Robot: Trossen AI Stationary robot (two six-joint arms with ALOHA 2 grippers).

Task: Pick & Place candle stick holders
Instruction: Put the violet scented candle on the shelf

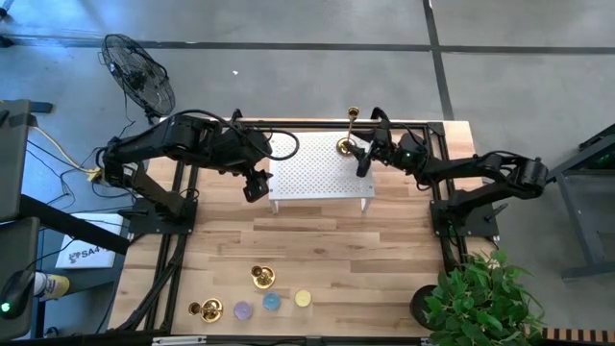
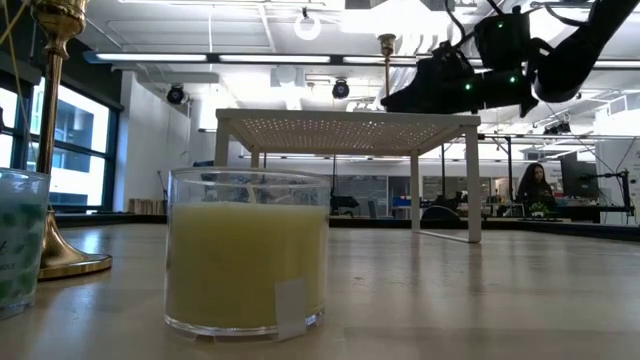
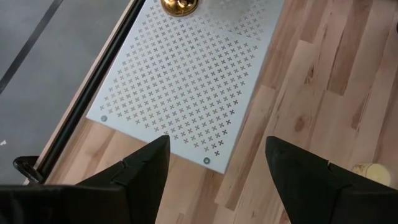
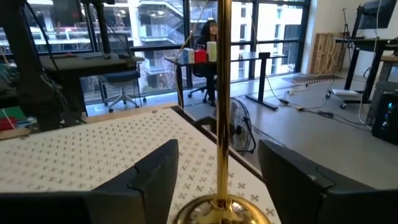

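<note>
Tall candle stick holder [image 1: 347,144] is being stood upright at far right corner of perforated shelf [image 1: 317,173]; right gripper [image 1: 361,157] is being held open around stem, apparently releasing it. Left gripper [image 1: 255,187] is being held open, empty, beside shelf's left edge.

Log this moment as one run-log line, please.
right gripper: fingers open around tall candle stick holder standing on white perforated shelf | left gripper: open, empty, over shelf edge
</note>
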